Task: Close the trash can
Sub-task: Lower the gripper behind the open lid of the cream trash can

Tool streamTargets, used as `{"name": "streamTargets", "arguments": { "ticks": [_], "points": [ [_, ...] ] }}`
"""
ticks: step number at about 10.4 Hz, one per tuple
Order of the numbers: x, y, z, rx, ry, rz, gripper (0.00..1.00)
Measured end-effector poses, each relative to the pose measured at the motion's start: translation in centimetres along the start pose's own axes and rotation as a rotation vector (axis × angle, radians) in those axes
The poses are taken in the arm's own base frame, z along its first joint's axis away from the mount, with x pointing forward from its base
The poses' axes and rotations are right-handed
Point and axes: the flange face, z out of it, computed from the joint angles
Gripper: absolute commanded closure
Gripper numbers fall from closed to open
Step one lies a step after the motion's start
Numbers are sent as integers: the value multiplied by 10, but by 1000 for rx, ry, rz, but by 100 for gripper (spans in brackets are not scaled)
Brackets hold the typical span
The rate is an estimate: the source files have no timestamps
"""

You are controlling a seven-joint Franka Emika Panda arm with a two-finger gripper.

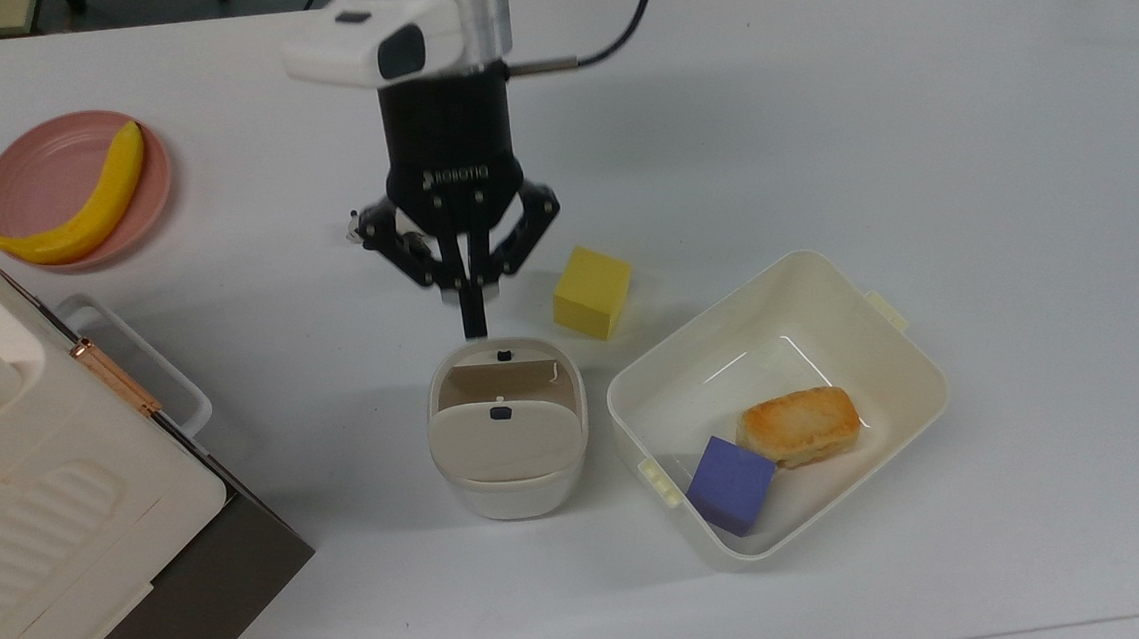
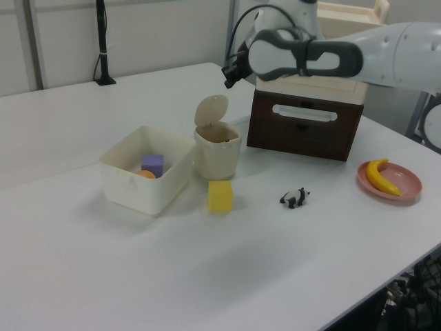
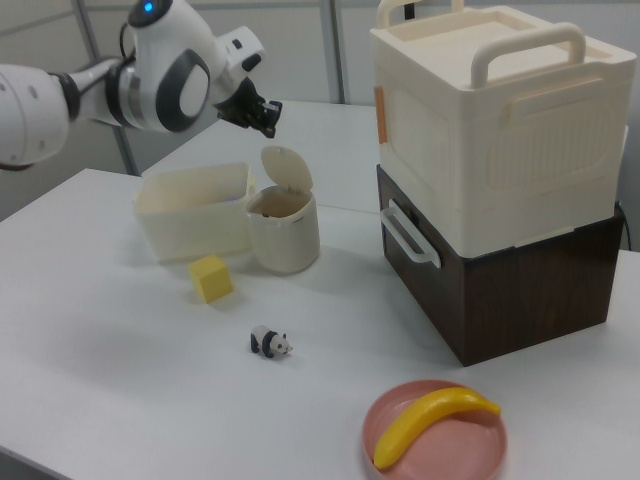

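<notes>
Gripper (image 1: 474, 318) is hovering above the trash can (image 1: 510, 464), lid (image 1: 505, 441) standing open.
Fingers (image 1: 474, 311) are pressing together, holding nothing, and pointing at the black button (image 1: 504, 355) on the can's rim in the top view. Can is sitting on the table (image 1: 916, 115) between the tub (image 1: 893, 357) and the stacked boxes (image 1: 52, 516), near the yellow cube (image 1: 592, 292); in the left view its lid is tilting upright behind the opening.

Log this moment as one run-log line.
trash can lid: open, upright | gripper: shut, empty, above can's rim | closing: not started
</notes>
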Motion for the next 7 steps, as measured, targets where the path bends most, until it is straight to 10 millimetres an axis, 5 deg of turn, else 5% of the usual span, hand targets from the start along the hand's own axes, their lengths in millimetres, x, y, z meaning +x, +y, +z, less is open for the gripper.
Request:
{"name": "streamTargets", "arguments": {
  "ticks": [7],
  "points": [
    [-5, -2, 55, -16, 220, 0, 100]
  ]
}}
